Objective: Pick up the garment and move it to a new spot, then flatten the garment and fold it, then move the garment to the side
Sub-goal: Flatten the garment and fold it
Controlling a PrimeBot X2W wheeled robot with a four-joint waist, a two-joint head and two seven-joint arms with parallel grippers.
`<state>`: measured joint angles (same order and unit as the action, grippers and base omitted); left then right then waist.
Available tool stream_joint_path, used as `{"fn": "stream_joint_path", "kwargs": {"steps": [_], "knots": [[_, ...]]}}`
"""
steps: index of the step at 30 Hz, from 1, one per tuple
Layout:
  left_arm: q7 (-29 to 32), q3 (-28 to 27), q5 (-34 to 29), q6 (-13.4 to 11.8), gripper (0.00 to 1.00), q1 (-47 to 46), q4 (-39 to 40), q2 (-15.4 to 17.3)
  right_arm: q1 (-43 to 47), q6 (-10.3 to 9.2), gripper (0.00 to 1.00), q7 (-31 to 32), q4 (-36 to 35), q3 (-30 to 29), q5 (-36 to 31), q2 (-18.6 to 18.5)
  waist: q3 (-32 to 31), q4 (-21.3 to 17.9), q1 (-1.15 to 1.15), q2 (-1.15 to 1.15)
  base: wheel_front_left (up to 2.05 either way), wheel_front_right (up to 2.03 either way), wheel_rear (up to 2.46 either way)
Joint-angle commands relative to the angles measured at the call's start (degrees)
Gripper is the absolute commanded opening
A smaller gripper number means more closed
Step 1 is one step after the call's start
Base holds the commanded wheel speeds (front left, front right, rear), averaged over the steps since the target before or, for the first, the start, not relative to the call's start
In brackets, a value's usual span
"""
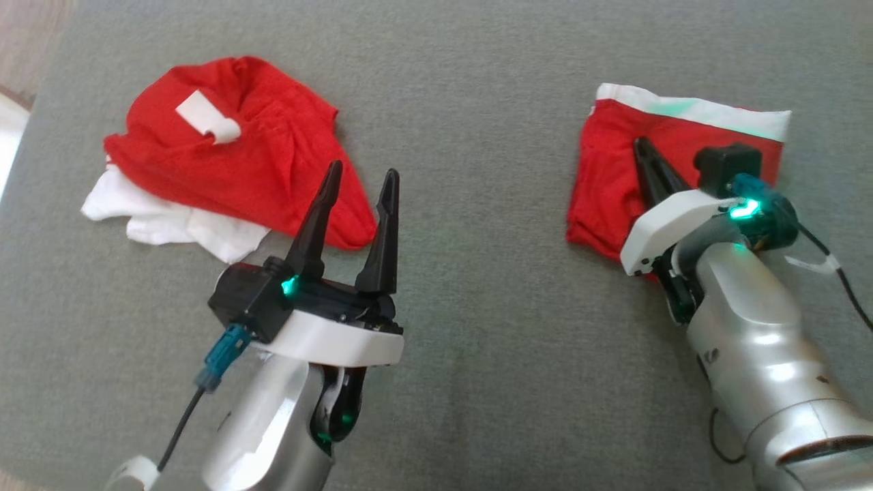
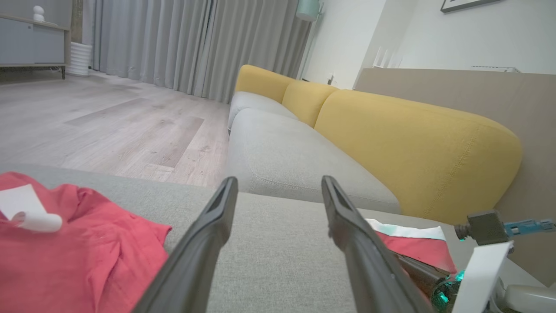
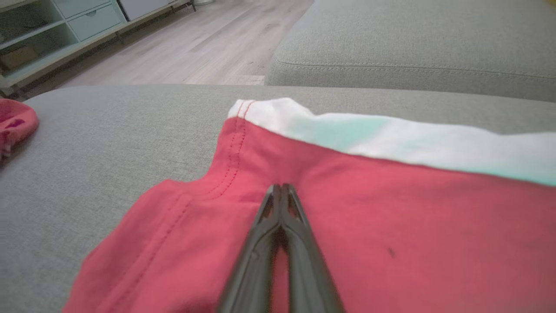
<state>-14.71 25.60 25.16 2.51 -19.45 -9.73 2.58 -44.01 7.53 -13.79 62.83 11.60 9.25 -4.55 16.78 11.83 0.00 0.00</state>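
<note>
A folded red garment [image 1: 607, 184] with a white band along its far edge lies flat on the right of the grey cushion [image 1: 477, 286]; it also shows in the wrist views [image 3: 412, 230] [image 2: 419, 248]. My right gripper [image 1: 639, 141] [image 3: 280, 187] is shut, its tips resting on top of this red cloth near the middle, with no fabric visibly pinched. A second, crumpled red and white garment [image 1: 259, 150] [image 2: 78, 243] lies at the left. My left gripper [image 1: 363, 168] [image 2: 278, 179] is open and empty, hovering just off that heap's near right edge.
The grey cushion's far edge meets a grey sofa seat [image 2: 286, 161] with yellow backrests [image 2: 412, 148]. Beyond is wooden floor [image 2: 108, 117], curtains and a low cabinet [image 3: 65, 30]. A cable [image 1: 846, 279] trails from my right wrist.
</note>
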Motion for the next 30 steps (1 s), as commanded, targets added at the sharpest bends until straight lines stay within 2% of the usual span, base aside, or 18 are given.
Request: {"fn": "stream_joint_path", "kwargs": {"steps": [1, 7, 13, 17, 26, 27, 28, 29, 30], "knots": [[-0.3, -2.5, -0.5, 0.0, 1.00, 0.0, 1.7, 0.3, 0.2, -0.04, 0.00, -0.8, -2.0, 1.9, 1.2, 1.1, -0.8, -1.2, 0.00, 0.00, 0.00, 0.00, 0.00], [-0.3, -4.4, -1.5, 0.3, 1.00, 1.0, 1.9, 0.3, 2.1, -0.04, 0.00, -1.2, -10.9, 2.2, 4.2, -0.1, -3.4, -5.3, 0.00, 0.00, 0.00, 0.00, 0.00], [-0.3, -6.5, -2.6, 1.0, 1.00, 2.3, 1.5, 0.3, 8.9, -0.04, 0.00, -1.2, -22.8, -1.5, 4.3, -2.5, -6.6, -9.5, 0.00, 0.00, 0.00, 0.00, 0.00], [-0.3, -7.5, -3.0, 1.2, 1.00, 3.4, 1.4, 0.3, 13.4, -0.04, 0.00, -1.2, -28.1, -4.7, 3.1, -3.0, -8.1, -11.5, 0.00, 0.00, 0.00, 0.00, 0.00], [-0.3, -9.4, -3.7, 1.8, 1.00, 6.3, 0.7, 0.3, 27.8, -0.04, 0.00, -1.2, -41.6, -11.2, 0.9, 0.3, -10.2, -15.0, 0.00, 0.00, 0.00, 0.00, 0.00], [-0.3, -9.6, -3.8, 1.8, 1.00, 6.6, 0.5, 0.3, 29.1, -0.04, 0.21, -1.2, -42.7, -11.3, 0.7, 0.6, -10.3, -15.1, 0.00, 0.00, 0.00, 0.00, 0.00], [-0.3, -9.8, -3.9, 1.9, 1.00, 6.9, 0.3, 0.3, 30.3, -0.04, 0.74, -1.2, -43.8, -11.2, 0.0, 0.9, -10.4, -15.3, 0.00, 0.00, 0.00, 0.00, 0.00], [-0.3, -10.0, -3.9, 2.0, 1.00, 7.2, 0.1, 0.3, 31.4, -0.04, 1.00, -1.2, -44.7, -11.3, -0.6, 1.0, -10.5, -15.5, 0.00, 0.00, 0.00, 0.00, 0.00], [-0.3, -10.3, -4.0, 2.1, 1.00, 7.4, -0.1, 0.3, 32.3, -0.04, 1.00, -1.2, -45.3, -11.7, -0.8, 1.2, -10.6, -15.6, 0.00, 0.00, 0.00, 0.00, 0.00]]}}
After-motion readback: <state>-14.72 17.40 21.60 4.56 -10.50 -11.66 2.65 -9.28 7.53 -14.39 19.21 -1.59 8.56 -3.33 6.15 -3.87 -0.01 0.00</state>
